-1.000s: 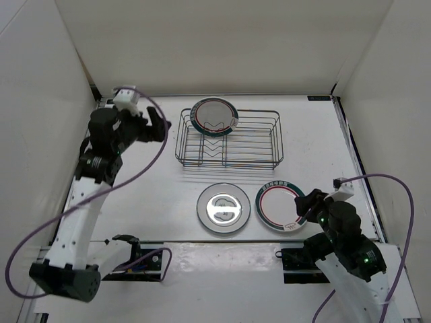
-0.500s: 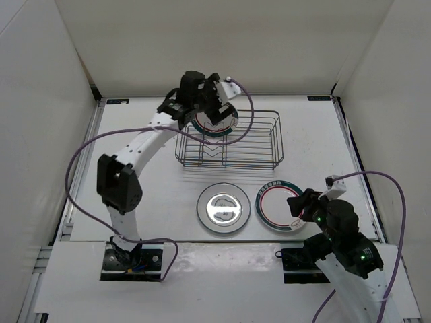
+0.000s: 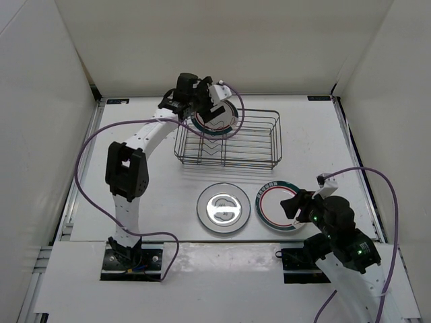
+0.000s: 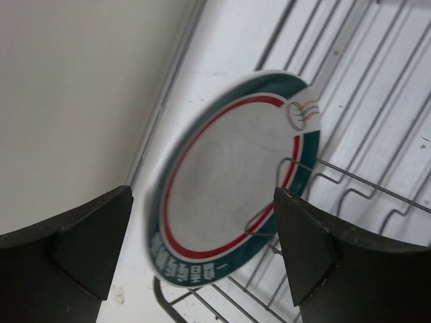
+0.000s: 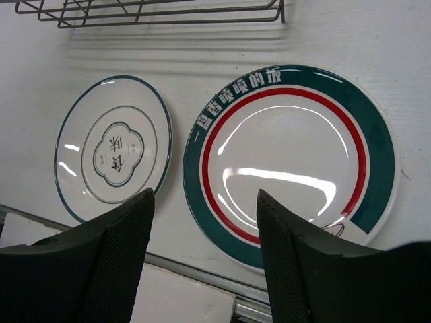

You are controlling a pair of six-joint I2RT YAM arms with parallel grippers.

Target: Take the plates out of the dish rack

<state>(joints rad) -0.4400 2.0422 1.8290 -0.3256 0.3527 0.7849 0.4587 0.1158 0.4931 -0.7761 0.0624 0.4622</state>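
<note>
Left gripper [image 4: 202,242]: reaches over the far left corner of the rectangular silver wire dish rack [image 3: 269,145], fingers spread wide. Faces, in the wrist view, the round white plate with teal outer band and red inner ring [image 4: 225,195]. Frames that plate between both dark fingers [image 4: 91,245]. Cannot tell whether either finger touches the rim. Pinches nothing that shows.

Teal-and-red plate in the rack: stands on edge at the far left end, tilted, lower part down among the upright V-shaped wire dividers. One bent wire crosses in front of its lower right face. White characters along the lower left of the teal band, small red motif near the top right of the rim.

Right gripper [image 3: 293,205]: hangs over the near right part of the white table [image 3: 155,188], fingers apart, nothing between them. Looks down, in the wrist view, on two plates lying flat.

Second round white plate with teal band and red ring [image 5: 289,155]: flat on the table, near side of the rack, right of centre, under the right gripper.

Round white plate with thin grey rim line and grey centre motif [image 5: 114,148]: flat on the table just left of that one, edges close but apart. Both well clear of the rack's near side.
</note>
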